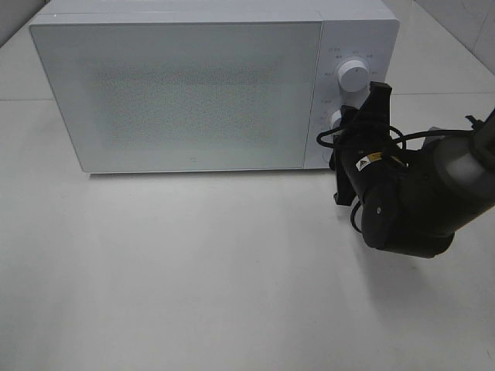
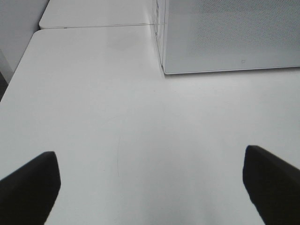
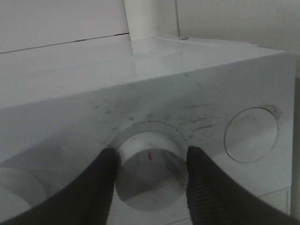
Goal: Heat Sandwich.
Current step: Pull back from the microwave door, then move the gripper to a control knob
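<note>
My right gripper is pinching the lower dial knob on the microwave, one finger pressed to each side of it. I judge the grip is there to turn the dial and start the heating.

The sandwich is in none of my views. The microwave's door is closed, and its dotted window shows me nothing of the inside. I can't tell whether the sandwich sits within, though a closed door and a gripper on the dial suggest it does.

The upper knob has nothing on it. My left gripper hangs spread wide and empty above the white table, near the microwave's left front corner, well apart from the controls and out of the way.
</note>
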